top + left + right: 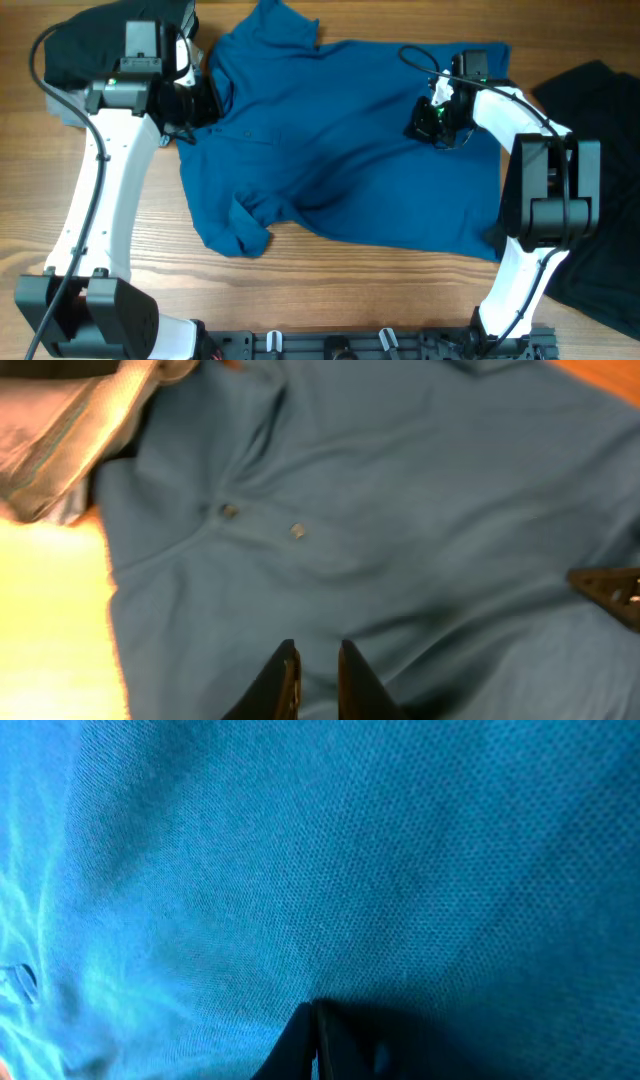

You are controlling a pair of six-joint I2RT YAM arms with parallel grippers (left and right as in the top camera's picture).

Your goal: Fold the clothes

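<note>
The clothes' main piece, a deep-blue collared shirt (340, 150), lies spread on the wooden table, collar toward the upper left. My left gripper (205, 105) sits at the collar end. In the left wrist view its jaws (318, 657) stand almost together with nothing held between them, just below the placket's two buttons (229, 511). My right gripper (428, 122) rests on the shirt's right part. Its fingertips (315, 1012) are shut tight and pressed against the fabric (400, 840), with no cloth showing between them.
Folded black and pale grey pieces (80, 50) lie at the table's upper left, close behind the left arm; the grey one (70, 430) shows in the left wrist view. A loose black garment (600, 200) covers the right edge. Bare wood (330, 290) runs along the front.
</note>
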